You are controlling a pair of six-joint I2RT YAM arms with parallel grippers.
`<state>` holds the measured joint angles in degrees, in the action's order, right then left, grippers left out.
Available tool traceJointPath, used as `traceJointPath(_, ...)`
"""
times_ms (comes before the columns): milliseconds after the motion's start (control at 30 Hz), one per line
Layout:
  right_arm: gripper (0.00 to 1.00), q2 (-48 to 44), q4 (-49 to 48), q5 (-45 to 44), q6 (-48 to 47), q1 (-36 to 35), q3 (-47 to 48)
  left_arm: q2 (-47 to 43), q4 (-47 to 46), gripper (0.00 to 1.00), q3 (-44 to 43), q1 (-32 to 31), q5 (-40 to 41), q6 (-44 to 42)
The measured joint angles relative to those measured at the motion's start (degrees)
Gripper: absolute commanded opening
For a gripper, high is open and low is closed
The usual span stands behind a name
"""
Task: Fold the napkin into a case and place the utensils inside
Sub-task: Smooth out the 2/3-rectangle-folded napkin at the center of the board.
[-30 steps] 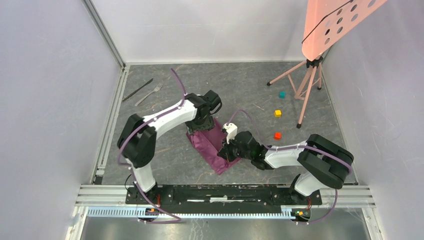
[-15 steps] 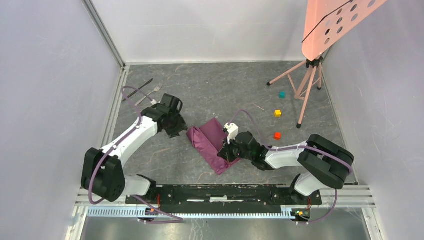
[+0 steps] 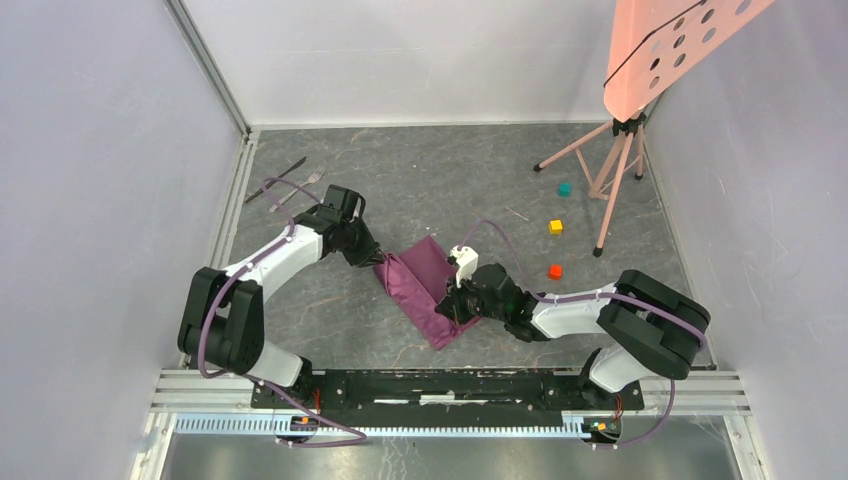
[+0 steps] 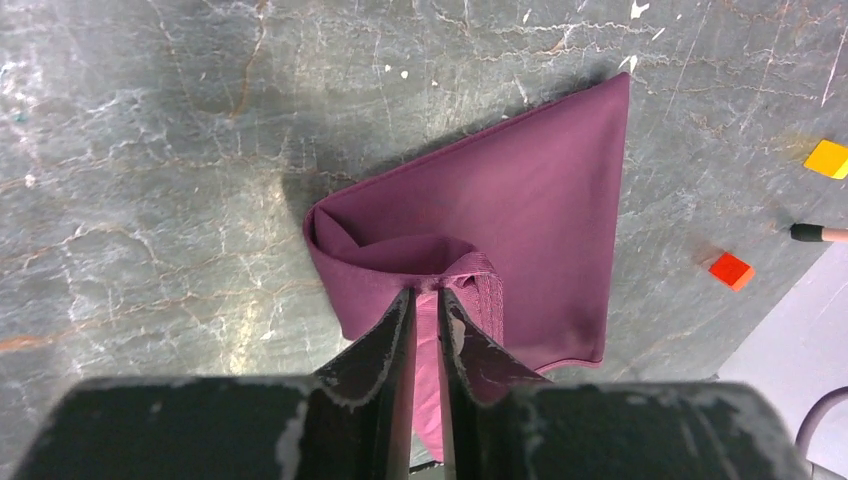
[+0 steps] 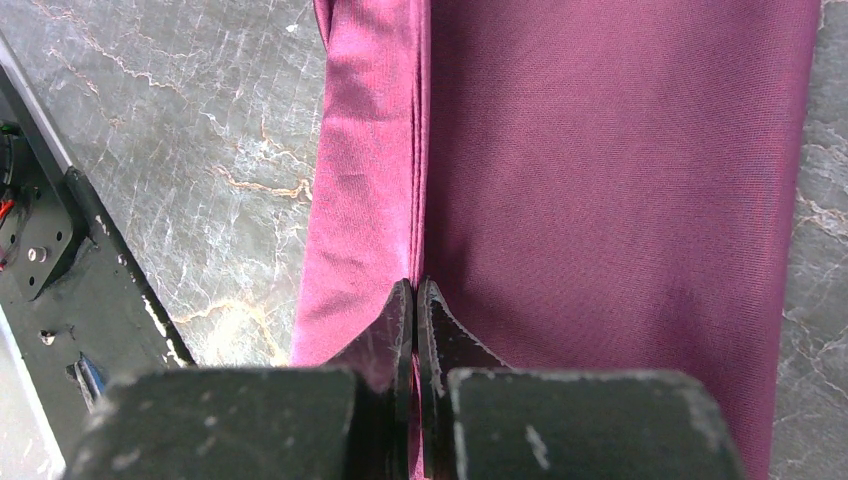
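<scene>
The plum-purple napkin (image 3: 422, 278) lies folded in a slanted strip on the grey table between both arms. My left gripper (image 3: 375, 258) is at its left corner. In the left wrist view the gripper (image 4: 427, 294) pinches a raised, curled hem of the napkin (image 4: 520, 200). My right gripper (image 3: 456, 301) rests low on the napkin's right side. The right wrist view shows this gripper (image 5: 415, 288) shut on a lengthwise fold of the napkin (image 5: 600, 150). The utensils lie far left: a dark knife (image 3: 288, 171) and a silver fork (image 3: 315, 177), partly crossed by the left arm's cable.
A yellow cube (image 3: 555, 227), an orange cube (image 3: 554, 271) and a teal cube (image 3: 564, 189) lie on the table's right side. A pink-legged tripod (image 3: 605, 185) with a perforated pink board stands at the back right. Walls enclose the table on three sides.
My left arm swung left off the napkin's top, then came back to its left corner, and its jaws closed on the hem. The right arm stayed put.
</scene>
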<state>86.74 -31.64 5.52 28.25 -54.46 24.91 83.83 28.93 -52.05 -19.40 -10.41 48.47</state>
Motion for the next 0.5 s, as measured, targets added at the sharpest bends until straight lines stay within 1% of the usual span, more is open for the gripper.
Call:
traceJointPath(233,0.00,0.28,0.00,0.02,0.02,0.00,0.02,4.74,-2.43,0.17,-0.13,0.04,-0.87,-0.02)
traceJointPath(500,0.00,2.49,0.55,1.18,0.04,0.17,1.03,9.42,-4.11,0.17,-0.83,0.04,-2.40,-0.07)
